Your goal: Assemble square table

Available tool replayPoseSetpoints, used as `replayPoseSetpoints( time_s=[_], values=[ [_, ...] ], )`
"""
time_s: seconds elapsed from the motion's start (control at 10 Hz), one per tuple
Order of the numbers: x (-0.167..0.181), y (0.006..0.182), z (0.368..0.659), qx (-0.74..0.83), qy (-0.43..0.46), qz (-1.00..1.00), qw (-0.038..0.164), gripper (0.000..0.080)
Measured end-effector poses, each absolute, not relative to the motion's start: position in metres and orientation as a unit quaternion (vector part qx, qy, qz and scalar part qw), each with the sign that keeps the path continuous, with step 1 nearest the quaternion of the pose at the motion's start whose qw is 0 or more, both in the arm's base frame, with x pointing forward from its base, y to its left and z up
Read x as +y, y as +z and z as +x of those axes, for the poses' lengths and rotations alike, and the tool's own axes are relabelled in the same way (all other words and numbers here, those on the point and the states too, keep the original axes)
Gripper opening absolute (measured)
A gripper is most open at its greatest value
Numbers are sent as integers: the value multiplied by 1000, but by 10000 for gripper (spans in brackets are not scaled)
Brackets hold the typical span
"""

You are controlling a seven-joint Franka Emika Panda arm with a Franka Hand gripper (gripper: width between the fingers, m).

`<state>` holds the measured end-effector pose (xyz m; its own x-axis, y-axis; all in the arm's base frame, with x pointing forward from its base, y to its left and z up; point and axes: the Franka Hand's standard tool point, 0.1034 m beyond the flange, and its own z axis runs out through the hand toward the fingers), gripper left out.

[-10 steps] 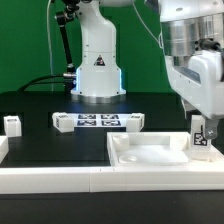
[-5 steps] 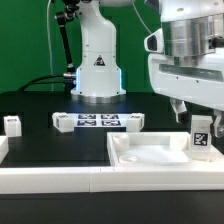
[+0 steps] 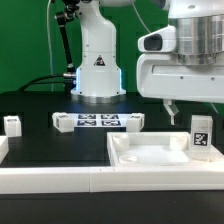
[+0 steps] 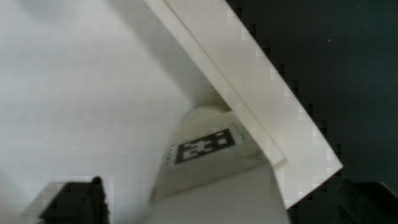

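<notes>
Clearance is seen between the white two-finger gripper (image 3: pixel 192 106), spread open and empty, and the short white tagged block leg (image 3: pixel 201 134) below it; the leg is stood upright, long axis vertical, in the large white square plastic tabletop (image 3: pixel 140 160).

- White tabletop (image 3: pixel 150 156), with round sockets near its corners.
- White leg (image 3: pixel 201 124) with a black-and-white square tag.
- White marker board (image 3: pixel 98 121) with black square tags.
- Black table (image 3: pixel 40 142).
- Green wall (image 3: pixel 25 40) behind.

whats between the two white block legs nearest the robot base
Exterior view: the thin white marker board, flanked by one white block leg and the other leg.
</notes>
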<state>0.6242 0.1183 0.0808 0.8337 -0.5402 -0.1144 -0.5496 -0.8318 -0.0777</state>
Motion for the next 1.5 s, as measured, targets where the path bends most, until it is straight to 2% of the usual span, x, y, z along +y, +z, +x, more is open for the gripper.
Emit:
replayPoseSetpoints(
  time_s=[0.5, 0.8, 1.0, 1.5],
  values=[
    [117, 85, 629, 103, 27, -993, 49, 649],
    [115, 85, 630, 75, 24, -996, 49, 635],
    [115, 85, 630, 75, 24, -996, 49, 283],
    [115, 85, 630, 188, 29, -981, 48, 288]
  ],
)
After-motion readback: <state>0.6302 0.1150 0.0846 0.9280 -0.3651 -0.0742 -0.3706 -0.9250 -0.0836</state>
